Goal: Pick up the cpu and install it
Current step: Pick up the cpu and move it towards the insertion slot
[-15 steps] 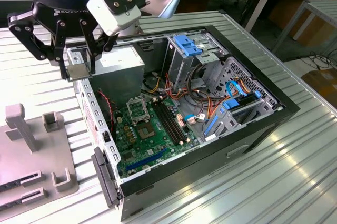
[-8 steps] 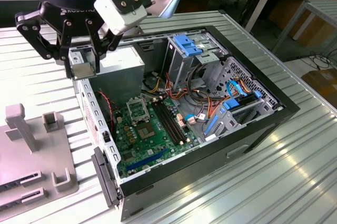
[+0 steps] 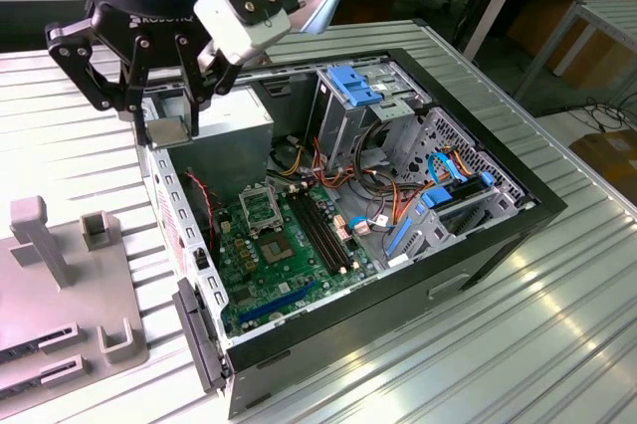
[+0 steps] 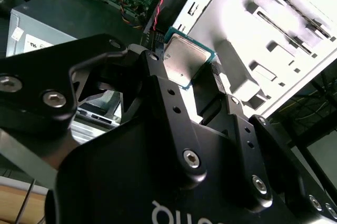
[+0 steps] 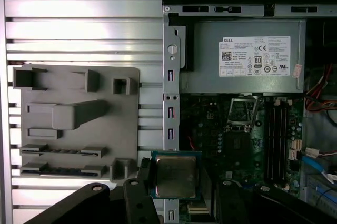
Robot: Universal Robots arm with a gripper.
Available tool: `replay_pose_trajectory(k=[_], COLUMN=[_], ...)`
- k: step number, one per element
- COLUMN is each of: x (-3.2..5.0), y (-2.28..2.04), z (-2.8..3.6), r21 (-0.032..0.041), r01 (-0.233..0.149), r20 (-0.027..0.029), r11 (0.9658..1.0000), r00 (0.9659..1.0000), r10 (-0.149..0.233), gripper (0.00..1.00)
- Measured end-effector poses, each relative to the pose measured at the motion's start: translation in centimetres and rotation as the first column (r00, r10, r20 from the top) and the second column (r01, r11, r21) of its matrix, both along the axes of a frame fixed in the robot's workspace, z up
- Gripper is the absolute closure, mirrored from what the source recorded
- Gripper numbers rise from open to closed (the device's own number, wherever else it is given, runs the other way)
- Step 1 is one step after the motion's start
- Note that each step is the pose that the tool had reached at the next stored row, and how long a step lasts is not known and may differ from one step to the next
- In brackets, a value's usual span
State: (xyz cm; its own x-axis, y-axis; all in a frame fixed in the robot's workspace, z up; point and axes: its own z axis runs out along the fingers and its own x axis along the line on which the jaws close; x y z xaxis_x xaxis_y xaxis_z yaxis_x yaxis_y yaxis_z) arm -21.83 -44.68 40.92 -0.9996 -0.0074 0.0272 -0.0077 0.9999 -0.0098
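Above rim of computer case [image 3: 478, 255], exterior view: claw [image 3: 167, 125] clenched on cpu [image 3: 166, 135], at ten o'clock from socket frame [image 3: 261, 210] (well apart from it). Second wrist view: cpu [image 4: 184, 58] pinched between black fingers [image 4: 163, 92]. First wrist view: cpu [image 5: 175, 175], metal face to camera, over case wall [image 5: 169, 103], near grey fixture [image 5: 79, 124] on worktop [image 5: 79, 24].

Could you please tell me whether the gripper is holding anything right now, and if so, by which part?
The gripper holds the cpu, pinched by two opposite edges; its metal face is uncovered.
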Motion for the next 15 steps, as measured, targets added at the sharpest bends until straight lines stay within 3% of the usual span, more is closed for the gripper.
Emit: replay_pose_trajectory(k=[15], x=[1.64], y=[0.00], z=[0.00], r21=[0.0000], r01=[0.000], r20=[0.0000], r11=[1.0000], r00=[1.0000], r10=[0.000], gripper=[0.53])
